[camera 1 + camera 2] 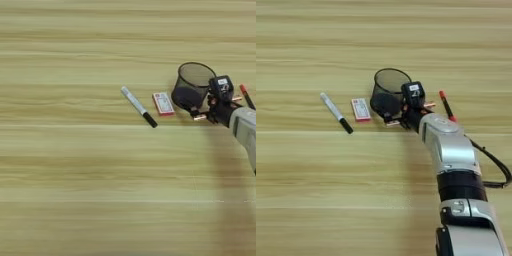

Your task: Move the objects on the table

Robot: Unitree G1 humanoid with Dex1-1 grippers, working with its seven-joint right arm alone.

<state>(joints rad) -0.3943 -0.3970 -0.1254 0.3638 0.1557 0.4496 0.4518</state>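
A: Nearest the camera, the silver forearm rises from the bottom right of the wooden table toward the 11 o'clock direction. What is at its tip?

B: The gripper is at the black mesh pen cup, right against its lower right side. Its black fingers are spread, not pinching the mesh.

A: How would that cup handle?

B: Judging by the open mesh, light and fairly stiff, easily tipped. It appears upright, its mouth facing up; the rim looks the best hold.

A: And its neighbours?

B: At its 9 o'clock lies the small red-white flat box, thin and hard to pinch. Further left, the grey-white marker runs from 10 to 4 o'clock, black cap nearest. The red pen, just right of the gripper, has its long axis from 11 to 5 o'clock. Both are slim, rigid and likely to roll; mid-barrel is my suggestion.
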